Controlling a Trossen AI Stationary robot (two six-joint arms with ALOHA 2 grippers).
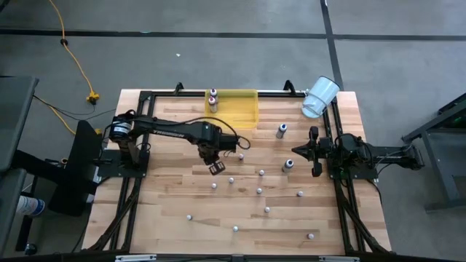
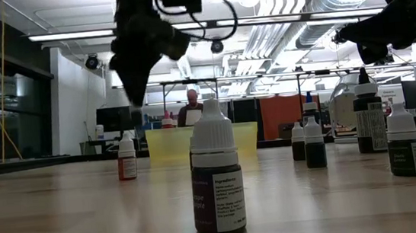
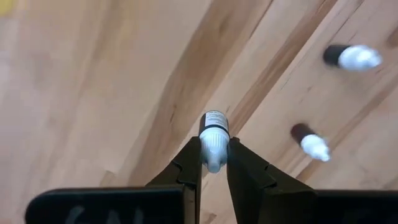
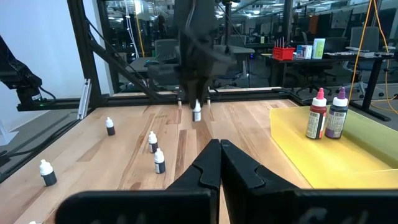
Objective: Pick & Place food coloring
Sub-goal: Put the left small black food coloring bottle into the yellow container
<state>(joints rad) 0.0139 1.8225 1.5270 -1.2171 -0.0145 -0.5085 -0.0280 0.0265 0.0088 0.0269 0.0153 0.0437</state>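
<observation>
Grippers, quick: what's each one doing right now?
Left gripper: shut on a food coloring bottle, lifted off the table.
Right gripper: shut, holding nothing.

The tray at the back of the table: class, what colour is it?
Translucent yellow: the tray shows best in the high view.

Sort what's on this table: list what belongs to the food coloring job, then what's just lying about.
Part of the job:
- bottle held by its cap in the left gripper, lifted off the table
- loose bottles standing about the table
- two bottles already in the yellow tray

Lying about:
- light blue cup tipped at the table's far right corner
- right gripper, shut and waiting
</observation>
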